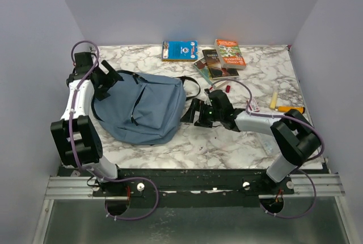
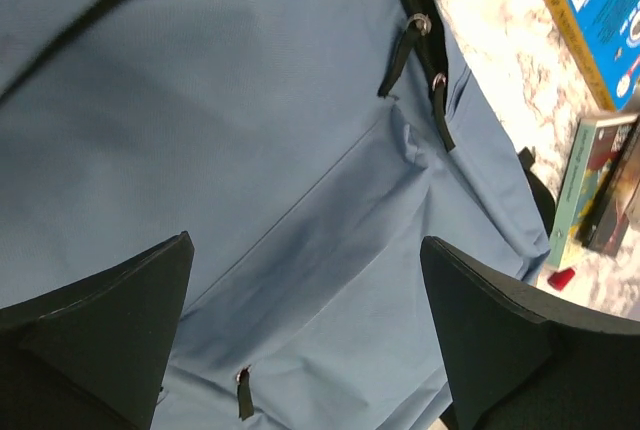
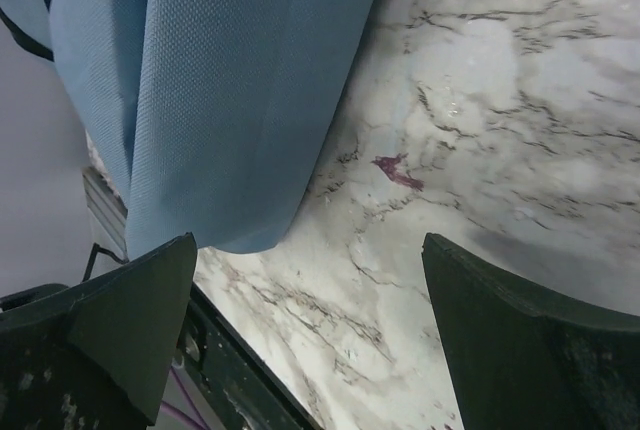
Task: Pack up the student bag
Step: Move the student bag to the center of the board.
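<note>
The dusty-blue student bag (image 1: pixel 142 108) lies flat on the marble table, left of centre, its zippers shut. My left gripper (image 1: pixel 109 82) is open above the bag's upper left corner; in the left wrist view the bag's fabric (image 2: pixel 250 150) fills the frame, with black zipper pulls (image 2: pixel 400 50) and a pocket pull (image 2: pixel 243 390) between the fingers. My right gripper (image 1: pixel 195 112) is open and empty just right of the bag, near its black straps (image 1: pixel 190 88); the right wrist view shows the bag's edge (image 3: pixel 230 80) and bare marble.
A blue book (image 1: pixel 179 50) and several stacked books (image 1: pixel 221 59) lie at the table's back. A small red object (image 1: pixel 227 88) lies near them. A yellow pencil (image 1: pixel 274 101) and an orange marker (image 1: pixel 290 109) lie at the right.
</note>
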Controlling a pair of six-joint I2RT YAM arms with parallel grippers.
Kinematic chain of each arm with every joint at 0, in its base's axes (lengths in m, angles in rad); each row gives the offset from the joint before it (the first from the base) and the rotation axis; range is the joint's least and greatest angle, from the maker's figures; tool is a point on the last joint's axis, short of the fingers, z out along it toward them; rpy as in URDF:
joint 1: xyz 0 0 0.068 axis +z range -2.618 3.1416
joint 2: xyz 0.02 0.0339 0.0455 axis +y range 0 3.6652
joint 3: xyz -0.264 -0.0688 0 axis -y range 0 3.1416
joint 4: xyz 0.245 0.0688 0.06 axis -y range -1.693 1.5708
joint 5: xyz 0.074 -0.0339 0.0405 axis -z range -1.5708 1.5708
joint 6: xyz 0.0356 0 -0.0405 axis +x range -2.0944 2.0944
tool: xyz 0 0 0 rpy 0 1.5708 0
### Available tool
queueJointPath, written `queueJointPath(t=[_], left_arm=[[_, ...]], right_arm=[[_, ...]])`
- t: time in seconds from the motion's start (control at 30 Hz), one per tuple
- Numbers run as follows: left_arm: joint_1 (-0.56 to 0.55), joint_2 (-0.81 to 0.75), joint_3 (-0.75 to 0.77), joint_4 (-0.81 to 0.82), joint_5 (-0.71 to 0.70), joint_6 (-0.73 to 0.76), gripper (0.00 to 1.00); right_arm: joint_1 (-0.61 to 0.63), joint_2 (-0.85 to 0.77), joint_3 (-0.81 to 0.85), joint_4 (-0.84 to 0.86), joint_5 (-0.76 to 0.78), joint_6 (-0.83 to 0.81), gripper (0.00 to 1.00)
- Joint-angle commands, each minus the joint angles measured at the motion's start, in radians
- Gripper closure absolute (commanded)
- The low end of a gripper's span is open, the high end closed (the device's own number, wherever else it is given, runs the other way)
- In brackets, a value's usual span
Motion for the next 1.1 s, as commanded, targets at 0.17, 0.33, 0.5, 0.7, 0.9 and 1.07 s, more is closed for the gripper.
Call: queueJointPath(t=[0.17, 0.33, 0.5, 0.7, 0.9, 1.07], left_arm=[[-0.091, -0.004, -0.219, 0.097, 0.232, -0.043, 0.01], [-0.112, 0.025, -0.295, 0.156, 0.361, -0.066, 0.15], [-0.154, 0.014, -0.344, 0.169, 0.382, -0.052, 0.3], [-0.222, 0.026, -0.372, 0.15, 0.399, 0.013, 0.56], [-0.392, 0.0, -0.317, 0.013, 0.18, 0.155, 0.65], [-0.433, -0.117, -0.289, -0.003, 0.05, 0.174, 0.53]], right_arm=[[0.11, 0.13, 0.122, 0.063, 0.152, 0.011, 0.02], [0.124, 0.192, 0.203, 0.024, 0.149, -0.038, 0.1], [0.134, 0.147, 0.159, 0.024, 0.199, -0.098, 0.11], [0.14, 0.077, 0.058, 0.055, 0.165, -0.171, 0.13], [0.178, -0.077, -0.092, 0.059, 0.156, -0.172, 0.13], [0.191, -0.245, -0.195, -0.024, 0.217, -0.163, 0.12]])
